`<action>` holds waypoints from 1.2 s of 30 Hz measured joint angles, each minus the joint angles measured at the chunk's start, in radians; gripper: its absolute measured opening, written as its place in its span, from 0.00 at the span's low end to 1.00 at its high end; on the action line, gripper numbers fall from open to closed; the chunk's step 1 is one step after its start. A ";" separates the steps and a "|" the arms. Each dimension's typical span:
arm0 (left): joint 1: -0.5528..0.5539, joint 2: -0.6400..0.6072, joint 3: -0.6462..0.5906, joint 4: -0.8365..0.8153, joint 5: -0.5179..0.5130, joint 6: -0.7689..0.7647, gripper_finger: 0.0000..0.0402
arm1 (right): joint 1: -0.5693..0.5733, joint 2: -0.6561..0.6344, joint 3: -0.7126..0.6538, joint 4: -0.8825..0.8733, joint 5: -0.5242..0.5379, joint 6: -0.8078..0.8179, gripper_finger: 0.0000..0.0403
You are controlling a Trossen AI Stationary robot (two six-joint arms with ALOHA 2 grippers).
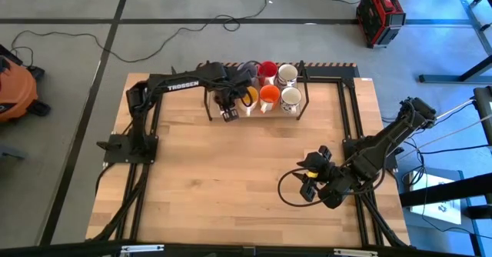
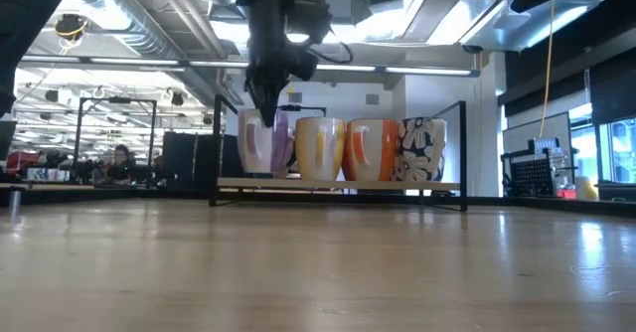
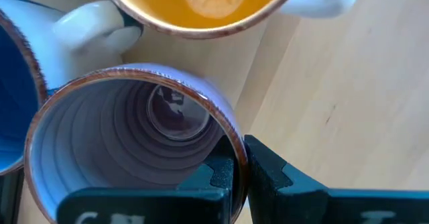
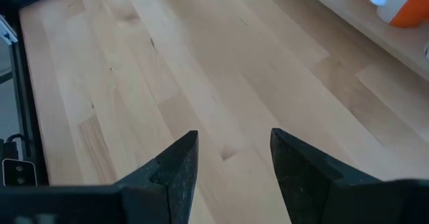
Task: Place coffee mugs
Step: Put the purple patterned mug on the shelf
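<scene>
A low tray at the table's far middle holds the coffee mugs. From above I see a red mug, a white mug, a yellow-orange mug, an orange mug and a second white mug. My left gripper stands over the tray's left end, shut on a lilac mug, which is upright beside the yellow-orange mug. A blue mug shows beside it in the left wrist view. My right gripper waits open over bare wood near the table's right side. My left gripper holds the lilac mug by its rim wall, one finger inside the mug and the other outside. The fingers come from above, pointing down. The mug stands upright, its base level with the other mugs on the tray.
Black frame rails run along the table's sides and around the tray. A black cable loop hangs over the wood by my right gripper. The middle and near part of the wooden table is bare.
</scene>
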 joint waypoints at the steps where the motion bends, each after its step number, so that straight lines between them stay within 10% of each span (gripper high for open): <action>1: 0.004 0.000 -0.008 0.006 0.004 0.002 0.03 | 0.000 0.000 0.000 0.000 0.003 0.000 0.43; 27: 0.012 0.000 -0.030 0.046 0.023 0.010 0.07 | 0.000 0.000 0.000 0.025 0.004 -0.001 0.43; 36: 0.008 -0.003 -0.030 0.048 0.021 0.009 0.24 | 0.000 0.000 0.000 0.027 0.004 -0.001 0.43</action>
